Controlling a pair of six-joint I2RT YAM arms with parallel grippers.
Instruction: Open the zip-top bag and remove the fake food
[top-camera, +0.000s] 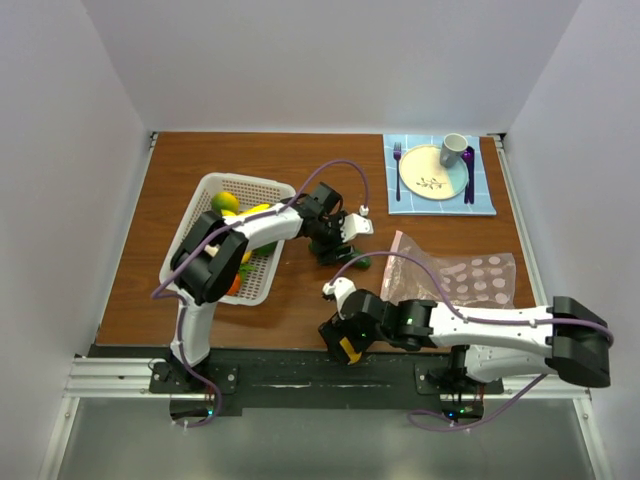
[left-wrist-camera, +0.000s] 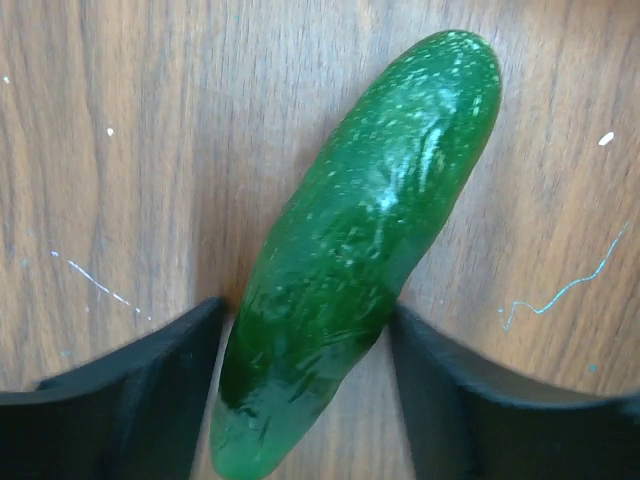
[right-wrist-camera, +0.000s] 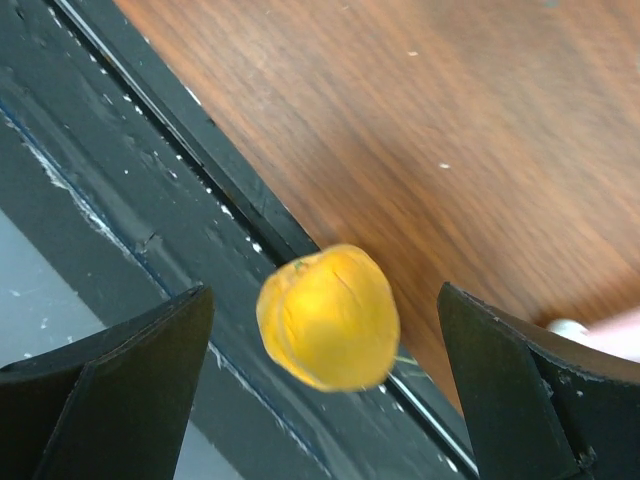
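The left hand (left-wrist-camera: 305, 400) was closing around a dark green plastic cucumber (left-wrist-camera: 355, 250) on the table (left-wrist-camera: 120, 150); the right hand (right-wrist-camera: 325, 390) was released around a yellow-orange round fruit (right-wrist-camera: 328, 317); no writing was readable.

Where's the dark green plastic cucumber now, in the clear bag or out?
Out. The dark green plastic cucumber lies on the bare wooden table between the left gripper fingers, left of the clear zip-top bag.
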